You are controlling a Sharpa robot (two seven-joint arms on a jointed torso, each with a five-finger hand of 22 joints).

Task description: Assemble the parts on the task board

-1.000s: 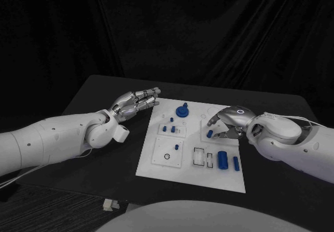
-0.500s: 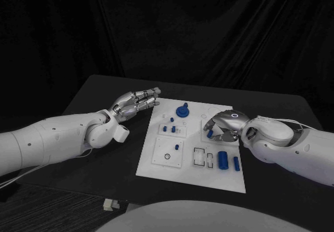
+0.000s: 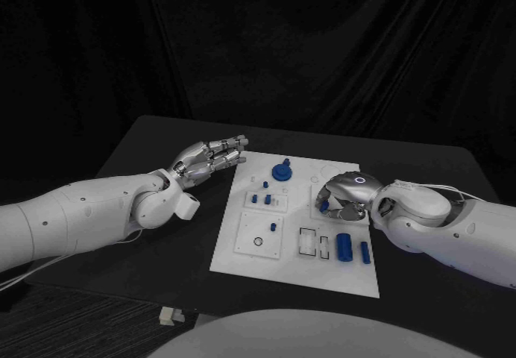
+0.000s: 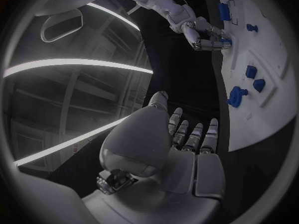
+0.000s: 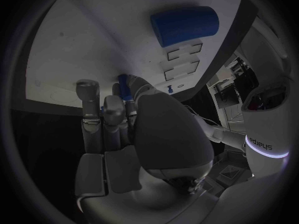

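The white task board (image 3: 242, 253) lies in the middle of the black surface (image 3: 430, 168), and the right robot hand (image 3: 346, 200) is curled down over the board's right half, its fingers (image 5: 104, 115) closed around a small blue part (image 5: 125, 86) held against the board. Toward the near edge of the board from that hand lie a blue cylinder (image 3: 344, 247) and a slimmer blue piece (image 3: 365, 252), close by but apart from it. The left robot hand (image 3: 209, 159) holds nothing, its fingers loosely bent and apart over the surface just beside the board's far left corner, near the blue knobbed part (image 3: 282, 171).
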